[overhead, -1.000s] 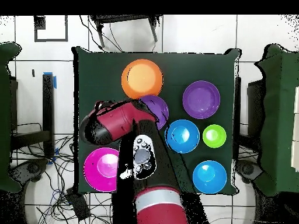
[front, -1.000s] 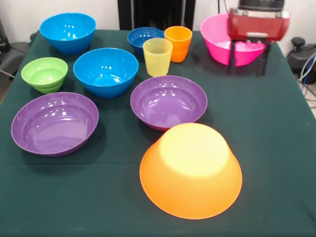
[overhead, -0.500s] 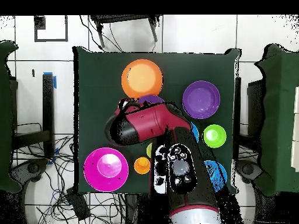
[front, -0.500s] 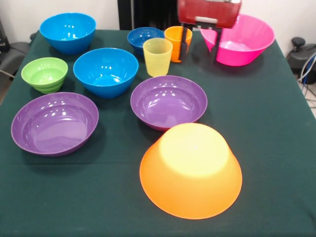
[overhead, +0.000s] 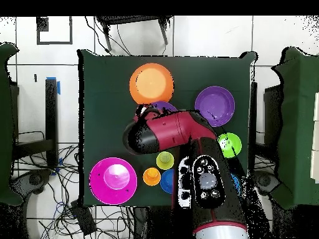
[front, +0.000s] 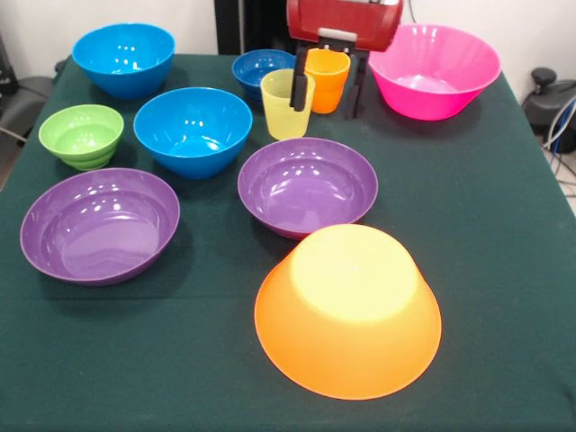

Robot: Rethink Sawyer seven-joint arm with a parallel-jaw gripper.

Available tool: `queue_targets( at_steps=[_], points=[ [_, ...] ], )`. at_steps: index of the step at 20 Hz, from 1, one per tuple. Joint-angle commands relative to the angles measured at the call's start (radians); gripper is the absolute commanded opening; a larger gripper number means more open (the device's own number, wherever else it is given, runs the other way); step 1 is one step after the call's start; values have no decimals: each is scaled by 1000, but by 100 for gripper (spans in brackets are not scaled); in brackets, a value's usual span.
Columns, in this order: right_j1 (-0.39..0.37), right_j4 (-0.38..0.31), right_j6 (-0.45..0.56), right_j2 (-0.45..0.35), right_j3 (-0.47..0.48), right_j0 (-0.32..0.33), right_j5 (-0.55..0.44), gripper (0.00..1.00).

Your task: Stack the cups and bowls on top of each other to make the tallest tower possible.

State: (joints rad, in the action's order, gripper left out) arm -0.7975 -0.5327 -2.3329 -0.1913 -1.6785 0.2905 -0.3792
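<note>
My gripper (front: 326,112) is open at the table's far side. In the front view its two dark fingers (front: 300,90) stand either side of the orange cup (front: 326,72), and the left one overlaps the yellow cup (front: 284,112). I cannot tell whether they enclose the orange cup or hang in front of it. All bowls stand on the table: the upside-down yellow-orange bowl (front: 347,310), two purple bowls (front: 308,184) (front: 99,223), two bright blue bowls (front: 193,129) (front: 123,58), the dark blue bowl (front: 261,67), the green bowl (front: 81,135) and the pink bowl (front: 435,70). Nothing is stacked.
In the overhead view the red arm (overhead: 187,134) covers the table's middle, hiding one purple bowl and the blue bowls. Showing around it are the pink bowl (overhead: 113,180), both cups (overhead: 151,177) (overhead: 165,160) and the yellow-orange bowl (overhead: 151,83). A green cloth (front: 486,234) covers the table.
In the front view, the gripper has swung left from over the pink bowl to the orange cup. The bowls and cups have not moved.
</note>
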Motion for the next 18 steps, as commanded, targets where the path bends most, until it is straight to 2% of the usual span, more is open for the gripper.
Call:
queue_targets(
  at_steps=[1,5,10,18],
  points=[
    [74,-83,174,-86,-43,16,-54,100],
    [76,-97,203,-93,-32,32,-58,100],
    [76,-110,268,-127,-14,82,-86,100],
    [94,-138,293,-170,3,130,-93,100]
  ],
)
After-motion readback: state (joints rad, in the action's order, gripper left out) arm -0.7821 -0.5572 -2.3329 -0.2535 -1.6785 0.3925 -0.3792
